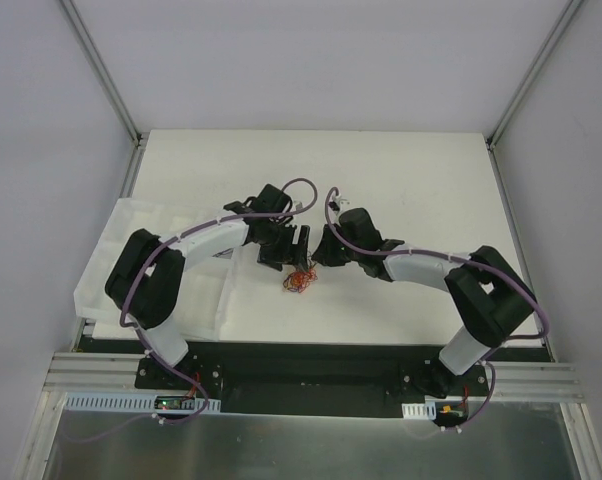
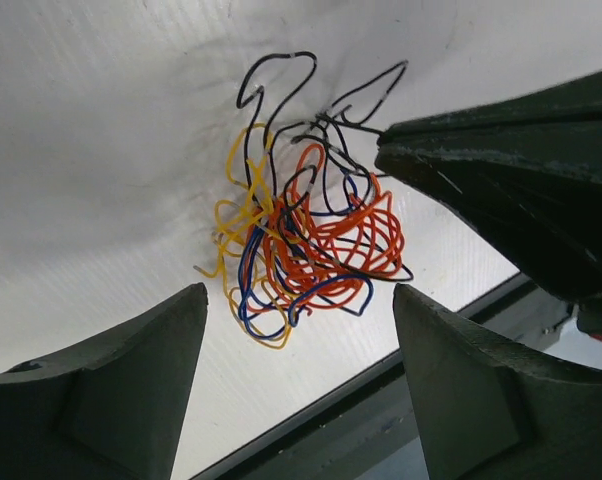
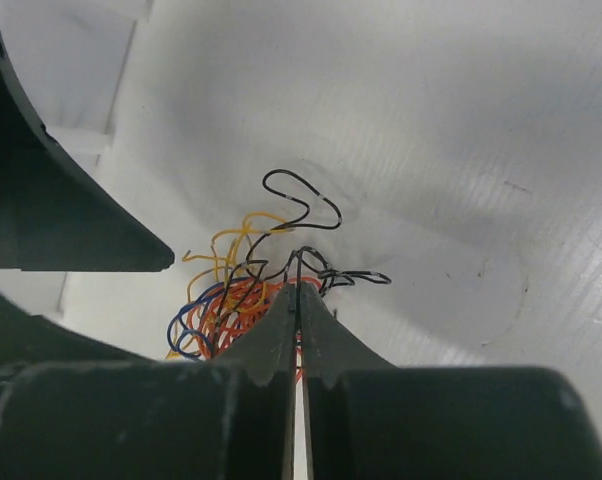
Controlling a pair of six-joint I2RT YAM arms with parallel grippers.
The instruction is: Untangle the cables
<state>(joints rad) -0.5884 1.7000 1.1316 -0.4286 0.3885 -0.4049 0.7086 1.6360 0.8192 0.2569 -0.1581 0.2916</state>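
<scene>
The cables (image 1: 299,281) are a small knot of thin orange, yellow, blue and black wires on the white table, just in front of both grippers. In the left wrist view the cables (image 2: 326,245) lie between and beyond my left gripper (image 2: 299,291), which is open and empty, with its jaws wide apart. My right gripper (image 3: 299,290) is shut on a black wire (image 3: 303,262) at the top of the cables (image 3: 231,300). Its dark fingers (image 2: 481,170) reach into the left wrist view from the right. In the top view my left gripper (image 1: 284,252) and my right gripper (image 1: 317,256) face each other closely.
A white compartment tray (image 1: 121,250) lies at the table's left, under the left arm. The table's dark front edge (image 2: 401,400) runs in front of the knot. A left gripper finger (image 3: 61,220) shows at the right wrist view's upper left.
</scene>
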